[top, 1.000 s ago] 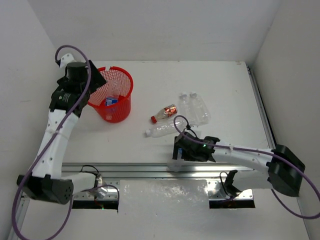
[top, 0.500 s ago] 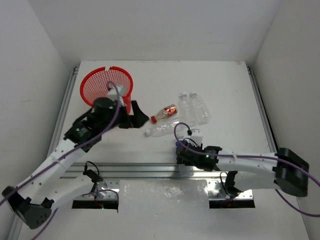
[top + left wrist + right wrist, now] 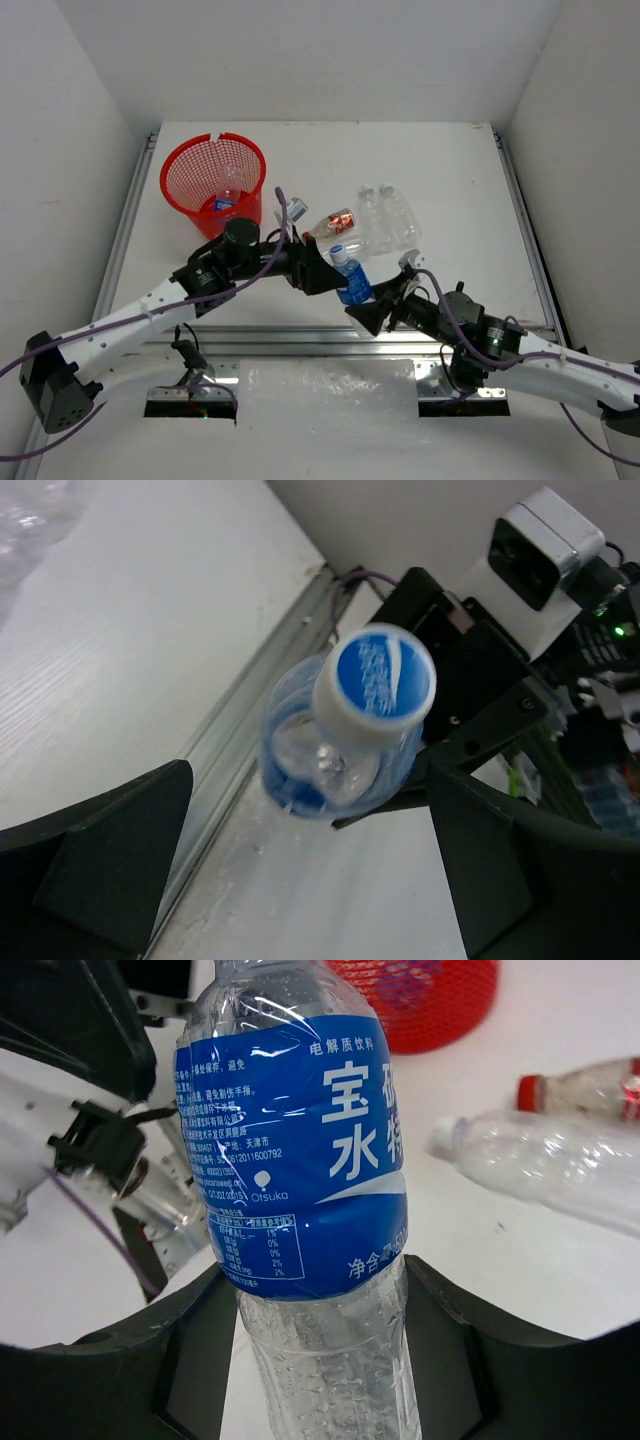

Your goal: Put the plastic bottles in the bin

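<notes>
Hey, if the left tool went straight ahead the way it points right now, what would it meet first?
Most likely the blue-labelled bottle gripped by the right tool. Its blue-and-white cap sits dead ahead, between the left tool's open fingers. How far off it is can't be judged well from these views.

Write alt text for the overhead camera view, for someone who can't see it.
The right pincer holds a blue-labelled bottle above the front of the table, with the open left pincer close beside it. Behind them lie a red-labelled bottle and clear bottles; a red mesh bin at back left has a bottle inside.
</notes>
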### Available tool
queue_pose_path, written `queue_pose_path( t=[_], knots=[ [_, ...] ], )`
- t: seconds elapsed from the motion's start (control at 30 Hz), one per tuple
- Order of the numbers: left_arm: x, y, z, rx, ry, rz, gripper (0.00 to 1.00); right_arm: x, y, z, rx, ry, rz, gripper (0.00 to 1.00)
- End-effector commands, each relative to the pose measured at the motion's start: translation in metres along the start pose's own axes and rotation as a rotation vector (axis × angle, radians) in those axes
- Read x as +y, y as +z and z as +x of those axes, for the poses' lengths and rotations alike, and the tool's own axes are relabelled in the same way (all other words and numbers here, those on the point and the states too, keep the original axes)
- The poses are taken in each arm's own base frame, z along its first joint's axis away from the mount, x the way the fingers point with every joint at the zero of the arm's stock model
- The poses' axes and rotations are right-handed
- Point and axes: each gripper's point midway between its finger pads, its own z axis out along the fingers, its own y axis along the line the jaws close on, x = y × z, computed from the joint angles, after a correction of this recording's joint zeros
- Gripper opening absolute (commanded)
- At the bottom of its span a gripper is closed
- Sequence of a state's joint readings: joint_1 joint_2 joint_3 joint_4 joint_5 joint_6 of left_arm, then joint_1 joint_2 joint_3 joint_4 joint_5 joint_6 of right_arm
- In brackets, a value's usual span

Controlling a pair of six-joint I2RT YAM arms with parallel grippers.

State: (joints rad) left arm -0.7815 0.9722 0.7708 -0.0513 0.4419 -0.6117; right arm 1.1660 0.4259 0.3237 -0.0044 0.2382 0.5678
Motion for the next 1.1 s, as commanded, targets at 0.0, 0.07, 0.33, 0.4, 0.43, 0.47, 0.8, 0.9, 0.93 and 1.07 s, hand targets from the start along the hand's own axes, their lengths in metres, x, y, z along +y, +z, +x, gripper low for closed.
queue_pose_path(
  t=[0.0,0.07,0.33,0.4,0.43,0.47,0.8,0.9,0.93,1.07],
  knots=[
    [-0.055,0.003,-0.013,-0.026,0.073,0.265,1.00,0.035,0.005,-0.027,-0.032,-0.101,-0.154,0.12],
    [-0.060,0.006,-0.013,-0.018,0.081,0.276,1.00,0.039,0.012,-0.024,-0.004,-0.104,-0.160,0.12],
    [-0.055,0.012,-0.008,0.018,0.099,0.202,0.02,0.034,0.022,-0.052,-0.096,-0.084,-0.091,0.18],
    [-0.051,0.009,-0.019,-0.013,0.108,0.141,0.00,0.027,0.021,-0.054,-0.108,-0.084,-0.053,0.53],
    [-0.045,0.007,-0.023,-0.027,0.108,0.087,0.00,0.021,0.020,-0.052,-0.103,-0.075,-0.023,0.77],
    [-0.026,0.002,-0.045,-0.098,0.092,-0.085,0.00,0.009,0.019,-0.055,-0.118,-0.061,0.048,0.99],
    [0.118,-0.196,-0.223,-0.638,-0.095,-1.218,0.00,-0.099,-0.059,-0.028,0.052,0.069,0.745,0.99],
    [0.143,-0.224,-0.245,-0.669,-0.124,-1.327,0.00,-0.103,-0.067,-0.024,0.063,0.063,0.754,0.99],
    [0.148,-0.231,-0.250,-0.686,-0.123,-1.354,0.00,-0.103,-0.068,-0.024,0.071,0.061,0.756,0.99],
    [0.181,-0.248,-0.263,-0.658,-0.161,-1.438,0.00,-0.103,-0.070,-0.020,0.141,0.026,0.783,0.99]
  ],
)
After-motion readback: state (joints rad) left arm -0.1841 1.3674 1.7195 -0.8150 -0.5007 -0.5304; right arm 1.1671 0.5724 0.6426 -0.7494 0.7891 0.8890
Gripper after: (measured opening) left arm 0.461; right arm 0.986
